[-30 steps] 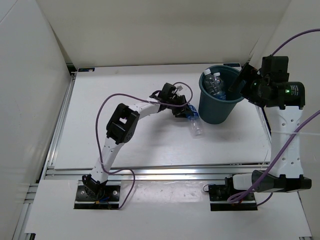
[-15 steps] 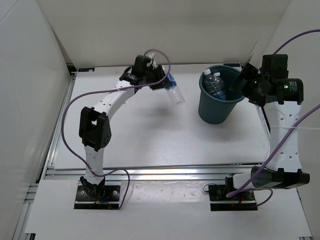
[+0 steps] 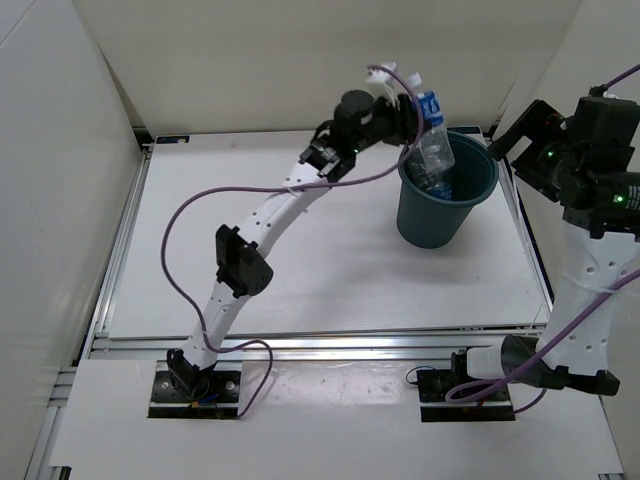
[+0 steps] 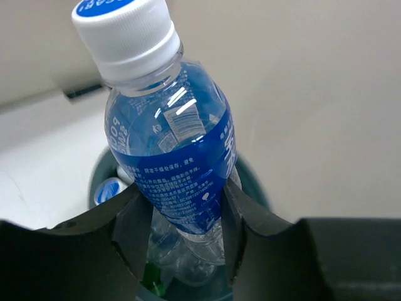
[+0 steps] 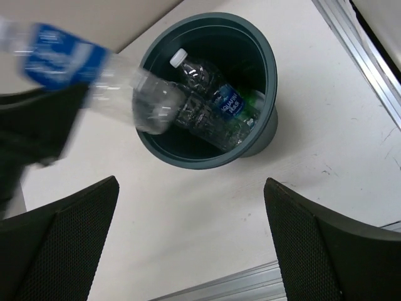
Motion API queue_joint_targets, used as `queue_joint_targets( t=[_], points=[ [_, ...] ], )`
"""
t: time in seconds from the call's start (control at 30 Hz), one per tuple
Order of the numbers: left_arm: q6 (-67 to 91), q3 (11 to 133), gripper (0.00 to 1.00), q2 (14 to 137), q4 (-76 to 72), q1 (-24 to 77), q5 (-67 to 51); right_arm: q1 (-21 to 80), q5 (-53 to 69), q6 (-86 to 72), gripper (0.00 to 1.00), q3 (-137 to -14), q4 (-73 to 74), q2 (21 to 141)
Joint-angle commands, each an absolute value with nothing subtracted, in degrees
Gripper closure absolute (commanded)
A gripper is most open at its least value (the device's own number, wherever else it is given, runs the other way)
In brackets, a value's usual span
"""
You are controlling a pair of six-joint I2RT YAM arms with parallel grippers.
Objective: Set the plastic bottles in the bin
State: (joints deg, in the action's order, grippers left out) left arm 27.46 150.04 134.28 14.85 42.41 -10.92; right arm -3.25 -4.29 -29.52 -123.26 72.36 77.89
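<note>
White walls [image 3: 300,60] enclose the pale worktop [image 3: 300,270]; no bottle is visible lying on it. The bin [image 3: 430,225] stands upright at the far right of the worktop. The left pincer [image 4: 180,216] is opening on a blue-labelled bottle [image 4: 172,144], cap up, base over the bin opening. The right pincer [image 5: 191,188] is released, holding nothing, to the right of the bin. Inside lie a labelled bottle [image 5: 216,100] and a green bottle [image 5: 252,116]. Judgement: nearly complete; only the held bottle is left to drop.
</note>
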Motion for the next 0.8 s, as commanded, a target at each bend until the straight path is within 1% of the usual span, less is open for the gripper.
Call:
queue_joint_targets(
  t=[0.0,0.03,0.07,0.1,0.13,0.2,0.23,0.27,0.3,0.33,0.37,0.4,0.43,0.47,0.5,0.53,0.57,0.6,0.63,0.67,0.7,0.73,0.77],
  points=[
    [26.1,149.3,0.48,137.0,13.3,44.6,-9.2,-3.5,-4.5,-27.5,0.00,-125.2,73.9,75.8],
    [26.1,149.3,0.47,137.0,13.3,45.4,-8.7,-3.5,-4.5,-27.5,0.00,-124.6,73.9,75.2],
    [25.6,149.3,0.42,137.6,13.3,45.4,-8.7,-3.5,-4.5,-27.5,0.00,-124.1,73.9,75.2],
    [24.7,148.5,0.33,137.6,13.3,46.1,-8.2,-3.5,-4.5,-28.0,0.00,-123.4,73.9,75.2],
    [24.0,146.7,0.00,136.6,13.3,46.1,-8.2,-3.5,-4.5,-28.0,0.00,-122.1,74.4,75.2],
    [20.6,144.7,0.00,132.1,13.3,46.1,-8.2,-3.5,-5.6,-28.7,0.00,-121.2,74.4,75.2],
    [19.4,143.4,0.00,129.9,13.8,45.4,-6.0,-3.5,-6.2,-29.3,0.00,-120.4,74.4,75.2],
    [16.9,139.2,0.00,127.3,13.8,44.6,-4.5,-3.5,-6.2,-30.1,0.00,-120.4,74.4,75.2],
    [15.7,135.7,0.00,120.5,14.3,44.6,-2.2,-3.5,-6.2,-30.1,0.00,-119.7,74.4,75.8],
    [14.7,131.5,0.00,116.6,14.3,43.8,0.5,-3.5,-5.3,-30.7,0.00,-119.7,74.4,76.4],
    [13.8,122.3,0.00,112.6,14.3,43.2,7.5,-3.5,-4.0,-30.7,0.00,-118.7,74.4,76.4],
    [13.8,117.3,0.00,104.8,14.3,42.5,11.2,-3.5,-1.3,-31.5,0.00,-118.0,75.8,77.9],
    [14.3,112.2,0.00,100.5,14.3,42.5,14.6,-3.5,-0.4,-32.2,0.00,-117.9,76.7,78.7],
    [15.6,101.7,0.00,96.3,14.3,41.8,21.7,-3.5,0.3,-32.8,0.00,-117.9,77.6,79.6],
    [16.9,96.4,0.00,92.0,14.3,41.7,24.5,-3.5,0.9,-32.8,0.00,-117.9,78.4,81.1],
    [19.4,91.4,0.00,83.7,14.8,41.0,26.7,-3.5,0.9,-33.7,0.00,-117.9,79.2,81.1],
    [20.7,82.0,0.00,79.5,14.9,40.3,31.4,-4.0,1.7,-34.4,0.00,-117.0,79.2,81.6],
    [21.9,77.6,0.00,75.5,14.9,40.3,33.7,-4.0,2.3,-34.4,0.00,-115.7,78.0,80.9],
    [22.4,73.4,0.00,67.7,15.4,40.3,36.1,-4.7,2.3,-34.9,0.00,-112.8,77.1,80.3],
    [22.4,69.6,0.00,64.0,16.1,40.3,42.2,-4.7,3.0,-34.9,0.00,-111.3,74.7,78.6],
    [22.4,63.3,0.00,60.6,17.0,39.8,45.5,-5.4,4.4,-34.9,0.00,-109.9,73.2,77.6],
    [22.4,60.5,0.00,54.4,19.0,39.8,48.7,-5.4,4.4,-34.9,0.00,-109.2,72.2,77.1],
    [21.7,58.1,0.00,51.6,19.9,39.1,55.7,-5.4,3.4,-35.5,0.00,-110.0,72.2,77.1]
  ],
)
